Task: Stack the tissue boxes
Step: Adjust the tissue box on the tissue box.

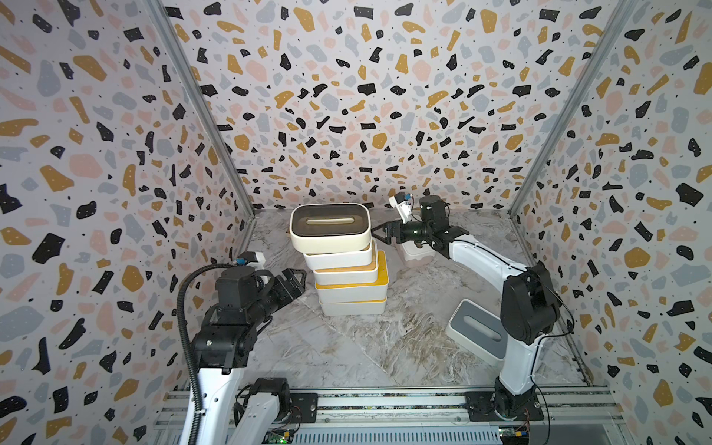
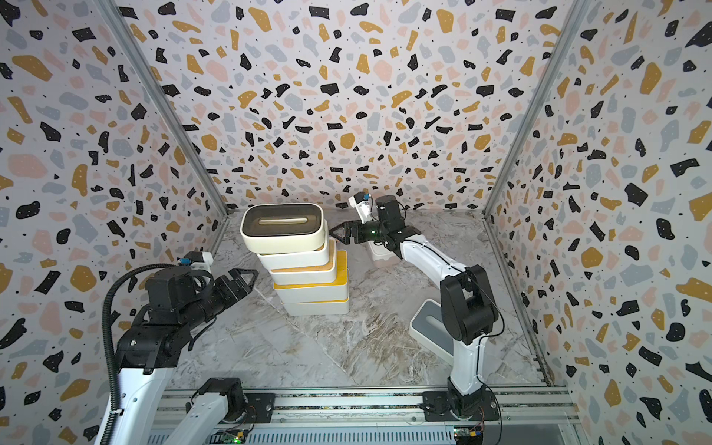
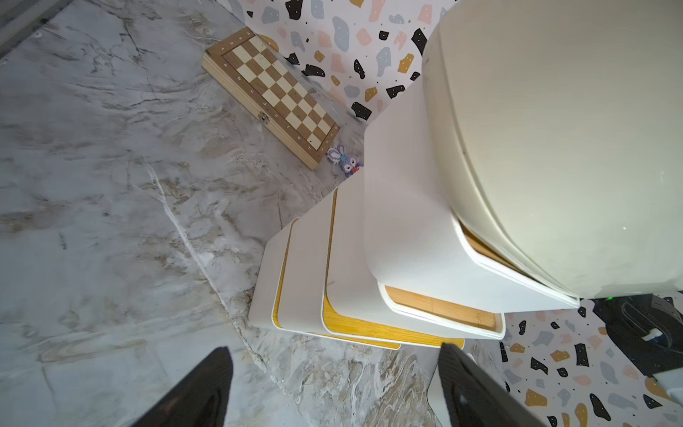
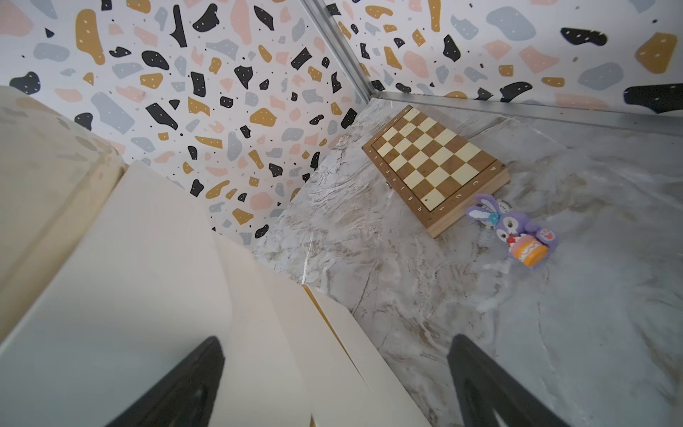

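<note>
Currently left hand [image 1: 301, 279] and right hand [image 1: 375, 234] are hanging open beside five-high white tissue-box stack [image 1: 348, 269]; grey-lidded white box [image 1: 476, 327] at four o'clock likely going next.

This is a robot test cell in a lab: terrazzo-print wall panels [image 1: 366, 96] joined by aluminium corner posts [image 1: 201, 104] box in a marble-print tabletop [image 1: 346, 346]. Two robot arms [image 1: 481, 254] are bolted to an aluminium rail [image 1: 385, 402] beside bare circuit boards [image 1: 279, 437].
</note>
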You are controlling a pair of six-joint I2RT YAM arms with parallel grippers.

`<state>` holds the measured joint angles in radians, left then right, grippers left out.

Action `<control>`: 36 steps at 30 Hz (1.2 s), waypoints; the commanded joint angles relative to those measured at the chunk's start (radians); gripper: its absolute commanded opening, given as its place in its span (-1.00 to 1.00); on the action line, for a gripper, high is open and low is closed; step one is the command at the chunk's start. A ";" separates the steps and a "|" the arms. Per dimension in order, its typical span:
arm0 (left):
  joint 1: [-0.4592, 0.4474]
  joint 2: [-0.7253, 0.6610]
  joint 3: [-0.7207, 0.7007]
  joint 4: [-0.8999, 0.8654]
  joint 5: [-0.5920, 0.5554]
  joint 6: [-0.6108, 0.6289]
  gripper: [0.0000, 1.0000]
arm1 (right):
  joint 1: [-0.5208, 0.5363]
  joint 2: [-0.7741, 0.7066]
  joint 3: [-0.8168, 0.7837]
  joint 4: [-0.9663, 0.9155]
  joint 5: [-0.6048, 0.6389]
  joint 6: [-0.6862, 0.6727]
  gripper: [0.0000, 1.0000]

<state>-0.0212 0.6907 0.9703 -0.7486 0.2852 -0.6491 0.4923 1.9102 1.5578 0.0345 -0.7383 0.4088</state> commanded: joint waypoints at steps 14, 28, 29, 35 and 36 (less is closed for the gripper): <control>0.006 -0.058 -0.027 0.033 -0.105 0.075 0.52 | -0.057 -0.186 -0.117 0.061 0.091 0.085 0.94; 0.150 0.154 -0.005 0.264 -0.033 0.012 0.47 | -0.052 -0.230 -0.166 0.041 0.116 0.153 0.94; 0.158 0.161 -0.014 0.299 -0.043 0.007 0.48 | -0.051 -0.233 -0.167 0.034 0.127 0.151 0.94; 0.171 0.333 -0.025 0.514 0.031 -0.033 0.52 | -0.042 -0.226 -0.166 0.030 0.145 0.145 0.94; 0.170 0.350 -0.036 0.559 0.032 -0.046 0.52 | -0.043 -0.226 -0.166 0.028 0.154 0.146 0.94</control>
<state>0.1440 1.0004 0.9585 -0.3714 0.2745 -0.6563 0.4412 1.7210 1.3918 0.0711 -0.6056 0.5541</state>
